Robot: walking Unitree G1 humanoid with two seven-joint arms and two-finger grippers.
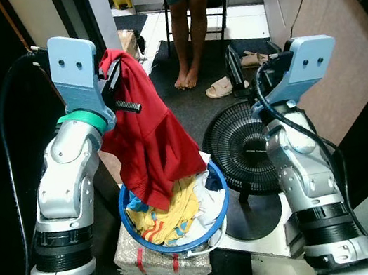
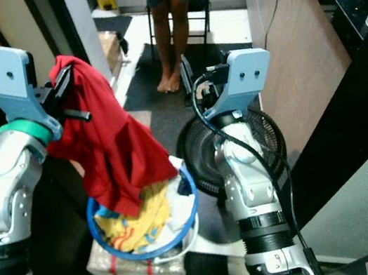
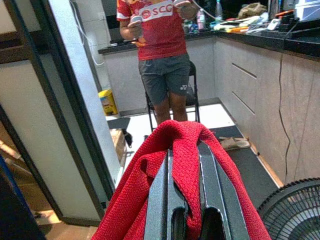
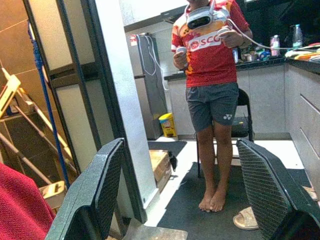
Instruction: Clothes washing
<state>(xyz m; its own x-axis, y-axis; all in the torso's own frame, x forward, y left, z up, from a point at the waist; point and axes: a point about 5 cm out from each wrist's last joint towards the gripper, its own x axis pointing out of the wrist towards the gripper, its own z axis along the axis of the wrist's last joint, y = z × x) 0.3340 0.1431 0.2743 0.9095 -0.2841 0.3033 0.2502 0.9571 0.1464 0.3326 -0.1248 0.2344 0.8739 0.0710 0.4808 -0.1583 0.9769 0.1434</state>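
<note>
Left eye view: we see the left pincer (image 1: 112, 75) raised at the upper left, clamped on a red garment (image 1: 152, 139). The garment hangs down from the fingers, and its lower hem reaches into the blue basket (image 1: 215, 182). The basket holds yellow and white laundry (image 1: 176, 213) and rests on a wrapped bundle (image 1: 129, 250). Just beside the basket's rim on the robot's right stands a black fan (image 1: 239, 145) on a white base. The right pincer (image 1: 239, 64) is raised above the fan, well apart from the garment. Beyond, a person (image 1: 185, 23) stands barefoot on a dark floor mat (image 1: 185, 105), with open floor between the person and the basket.

Right eye view: we see the same layout. A beige cabinet wall (image 2: 291, 54) bounds the passage on the robot's right.

Left wrist view: the 2 black fingers (image 3: 167, 197) lie close together with red cloth folded over and between them. The fan's edge sits at one corner.

Right wrist view: the 2 fingers (image 4: 100, 185) stand wide apart with nothing between them. A grey door frame (image 4: 120, 100) edges the passage to the person.
</note>
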